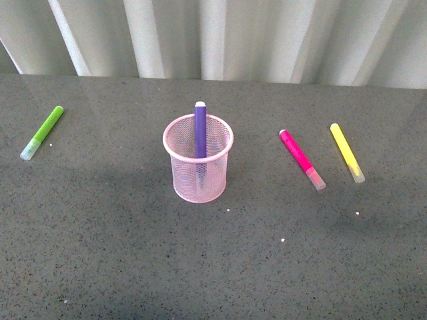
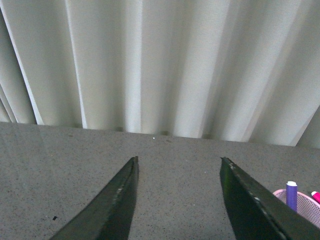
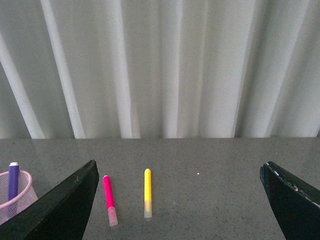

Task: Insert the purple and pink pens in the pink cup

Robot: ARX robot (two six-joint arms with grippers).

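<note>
The pink cup (image 1: 198,167) stands upright in the middle of the grey table. The purple pen (image 1: 200,130) stands inside it, white end poking above the rim. To the cup's right the pink pen (image 1: 301,159) lies flat on the table, pale cap toward me. In the right wrist view the pink pen (image 3: 109,198) lies just beyond one finger of my open right gripper (image 3: 180,167), with the cup (image 3: 15,200) at the frame's edge. My left gripper (image 2: 178,159) is open over bare table, the cup (image 2: 300,205) beside one finger. Neither arm shows in the front view.
A yellow marker (image 1: 347,152) lies right of the pink pen, roughly parallel to it. A lime-green marker (image 1: 42,132) lies far left. A pale pleated curtain (image 1: 213,37) closes off the table's far edge.
</note>
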